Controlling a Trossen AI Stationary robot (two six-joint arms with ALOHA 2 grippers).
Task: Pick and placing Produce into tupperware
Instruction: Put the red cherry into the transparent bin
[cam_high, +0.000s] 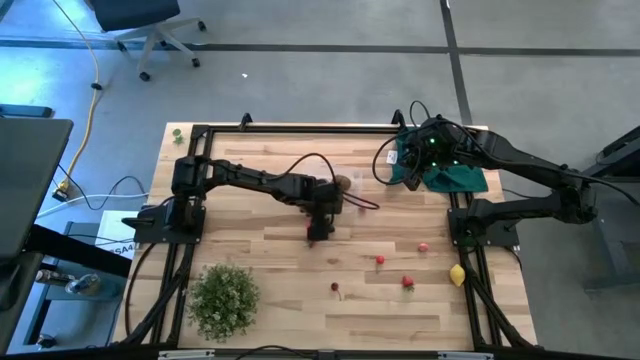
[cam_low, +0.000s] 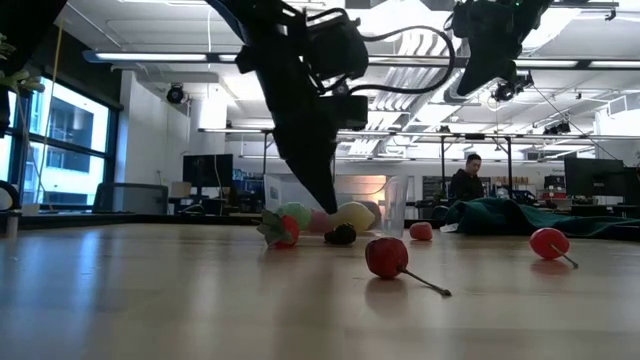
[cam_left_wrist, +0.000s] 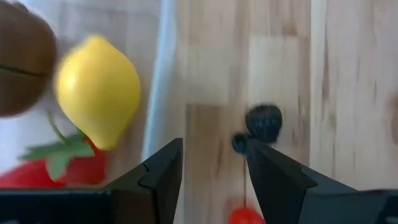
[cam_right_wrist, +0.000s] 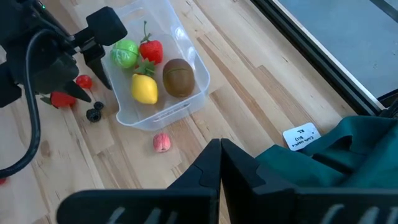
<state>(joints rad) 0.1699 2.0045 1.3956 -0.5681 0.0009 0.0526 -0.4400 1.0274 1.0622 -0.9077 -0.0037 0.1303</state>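
Here, close to the low camera, a small red cherry (cam_low: 386, 256) lies on the wooden table (cam_high: 270, 260) with its thin stem sticking out to one side. A bit past it, the left gripper (cam_left_wrist: 211, 165) hangs low over the wood, just outside the clear tupperware (cam_right_wrist: 186, 53). Its two dark fingers are spread apart and they hold nothing. A small dark berry (cam_left_wrist: 263, 122) sits on the table just ahead of the fingertips, and a bit of a red fruit (cam_left_wrist: 246, 216) shows down between them. The tupperware is near the middle of the table, a little toward the far side. Inside it are a yellow lemon (cam_right_wrist: 144, 89), a brown kiwi (cam_right_wrist: 178, 77), a red strawberry (cam_right_wrist: 151, 50) and a green ball (cam_right_wrist: 124, 53). A little pink fruit (cam_right_wrist: 161, 142) lies on the wood just beside the tub. More red fruits (cam_high: 380, 261) and another lemon (cam_high: 457, 274) are spread over the right part of the table. A bushy green plant (cam_high: 222, 297) stands at the near left corner. Farther back, the right gripper (cam_right_wrist: 220, 163) waits in the air by the dark green cloth (cam_high: 455, 176), with its fingers pressed tight together and nothing in them
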